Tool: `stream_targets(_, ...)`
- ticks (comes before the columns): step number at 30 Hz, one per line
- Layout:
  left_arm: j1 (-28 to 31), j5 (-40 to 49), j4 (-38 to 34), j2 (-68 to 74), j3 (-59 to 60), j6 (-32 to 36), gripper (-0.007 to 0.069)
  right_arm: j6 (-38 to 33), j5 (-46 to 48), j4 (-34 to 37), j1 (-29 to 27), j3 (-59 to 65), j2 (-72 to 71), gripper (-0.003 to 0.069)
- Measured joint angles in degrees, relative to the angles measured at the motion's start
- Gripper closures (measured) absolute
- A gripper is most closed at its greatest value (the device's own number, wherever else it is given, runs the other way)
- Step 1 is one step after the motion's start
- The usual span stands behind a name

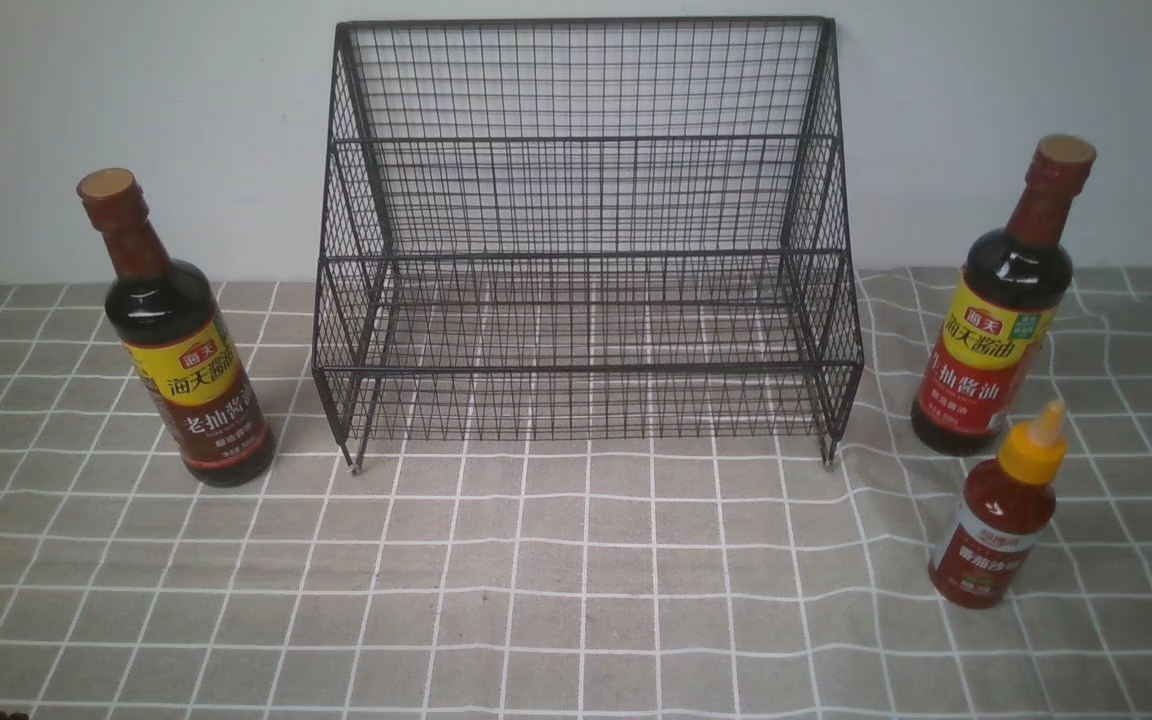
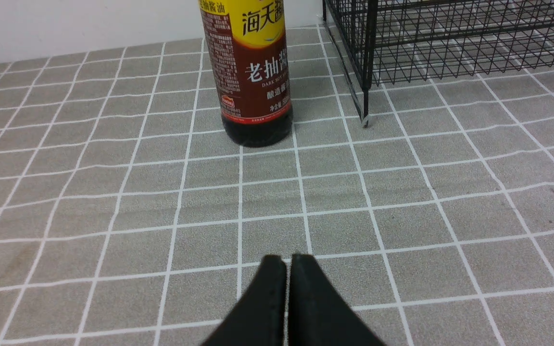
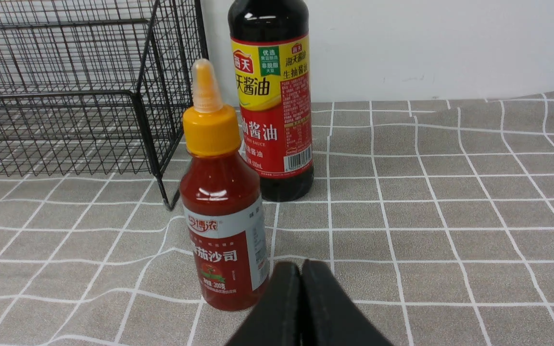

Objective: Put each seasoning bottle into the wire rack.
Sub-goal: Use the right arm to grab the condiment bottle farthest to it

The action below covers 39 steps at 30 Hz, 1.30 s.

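We see thin dark metal wire in the wire rack (image 1: 586, 368). The left soy-sauce bottle (image 1: 186, 380), right soy-sauce bottle (image 1: 996, 350) and red sauce bottle (image 1: 996, 530), all 3, look glossy and smooth, with shiny labels. The tablecloth (image 1: 576, 600) is matt, grainy cloth.

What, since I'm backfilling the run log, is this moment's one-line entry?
left gripper: shut, empty; right gripper: shut, empty; wire rack: empty; brown-label soy bottle: rack's left; red-label soy bottle, red sauce bottle: rack's right
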Motion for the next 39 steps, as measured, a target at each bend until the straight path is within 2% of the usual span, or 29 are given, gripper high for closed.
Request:
stream_targets(21,0.00,0.00,0.00,0.00,0.00,0.00,0.0631,0.20,-0.09,0.59,0.00,0.00,0.00,0.0672)
stream_targets(23,0.00,0.00,0.00,0.00,0.00,0.00,0.0631,1.94,-2.27,3.71,0.00,0.19,0.00,0.0672)
stream_targets(26,0.00,0.02,0.00,0.00,0.00,0.00,0.0631,6.50,-8.59,13.49,0.00,0.31,0.00,0.0672)
stream_targets(27,0.00,0.02,0.00,0.00,0.00,0.00,0.0631,6.50,-9.18,13.49,0.00,0.31,0.00,0.0672)
stream_targets(32,0.00,0.02,0.00,0.00,0.00,0.00,0.0631,12.12,-19.74,30.94,0.00,0.31,0.00,0.0672)
stream_targets(34,0.00,0.02,0.00,0.00,0.00,0.00,0.0631,12.11,-22.02,33.36,0.00,0.31,0.00,0.0672)
stream_targets(39,0.00,0.02,0.00,0.00,0.00,0.00,0.0631,12.11,-26.45,34.32,0.00,0.31,0.00,0.0672)
